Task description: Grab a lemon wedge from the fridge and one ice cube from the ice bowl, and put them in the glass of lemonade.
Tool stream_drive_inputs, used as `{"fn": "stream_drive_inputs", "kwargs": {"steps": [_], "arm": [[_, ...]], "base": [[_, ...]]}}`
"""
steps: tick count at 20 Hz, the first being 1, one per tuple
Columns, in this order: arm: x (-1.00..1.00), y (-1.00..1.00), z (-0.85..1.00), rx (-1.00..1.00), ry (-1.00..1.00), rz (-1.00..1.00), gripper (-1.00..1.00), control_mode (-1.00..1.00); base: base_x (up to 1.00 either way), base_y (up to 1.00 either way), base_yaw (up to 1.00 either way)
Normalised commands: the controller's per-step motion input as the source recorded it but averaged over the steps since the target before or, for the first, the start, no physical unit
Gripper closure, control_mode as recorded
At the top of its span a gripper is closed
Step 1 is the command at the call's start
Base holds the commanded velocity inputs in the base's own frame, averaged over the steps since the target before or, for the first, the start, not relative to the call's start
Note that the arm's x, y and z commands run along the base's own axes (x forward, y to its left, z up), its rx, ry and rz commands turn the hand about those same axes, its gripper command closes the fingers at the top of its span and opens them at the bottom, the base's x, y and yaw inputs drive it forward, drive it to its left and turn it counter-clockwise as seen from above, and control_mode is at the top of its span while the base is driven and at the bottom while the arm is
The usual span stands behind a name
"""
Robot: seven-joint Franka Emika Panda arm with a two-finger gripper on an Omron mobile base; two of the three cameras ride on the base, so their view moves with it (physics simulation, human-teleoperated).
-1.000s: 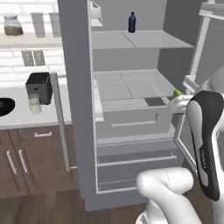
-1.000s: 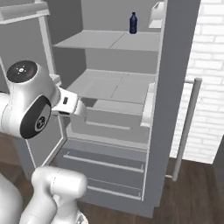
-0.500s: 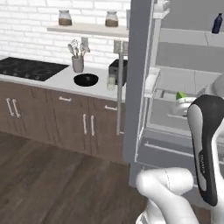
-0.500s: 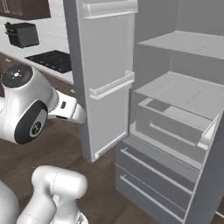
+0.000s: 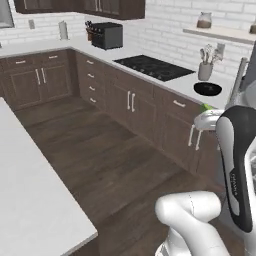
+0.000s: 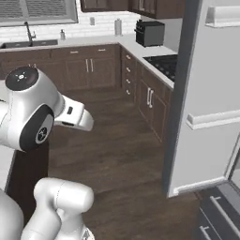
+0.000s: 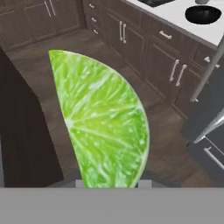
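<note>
Now | lemon wedge [image 7: 103, 127] hides pincer tips | ice bowl [image 7: 202, 14] wholly in view

Lemon wedge [image 7: 100, 127] in hand; ice bowl [image 5: 207, 89] on counter [image 5: 175, 85].

Lemon wedge [image 7: 103, 122]: bright yellow-green flesh, pale radial segment lines, lighter rind edge. Ice bowl [image 5: 207, 89]: black. Fridge [image 6: 211, 103]: flat grey door. Cabinets [image 5: 132, 102]: dark brown wood, silver handles. Counter [image 5: 170, 85]: white. Cooktop [image 5: 151, 67]: black. Floor [image 6: 117, 154]: dark brown planks. Wall [image 5: 165, 30]: white brick.
</note>
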Motion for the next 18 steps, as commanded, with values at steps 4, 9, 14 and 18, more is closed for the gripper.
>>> {"fn": "stream_drive_inputs", "kwargs": {"steps": [4, 9, 14, 18], "arm": [[0.00, 0.00, 0.00, 0.00, 0.00, 0.00, 1.00, 1.00], [0.00, 0.00, 0.00, 0.00, 0.00, 0.00, 1.00, 1.00], [0.00, 0.00, 0.00, 0.00, 0.00, 0.00, 1.00, 1.00], [0.00, 0.00, 0.00, 0.00, 0.00, 0.00, 1.00, 1.00]], "base": [[0.75, 0.07, 0.31], [1.00, -0.15, 0.24], [1.00, -0.07, 0.24], [1.00, -0.03, 0.04]]}}
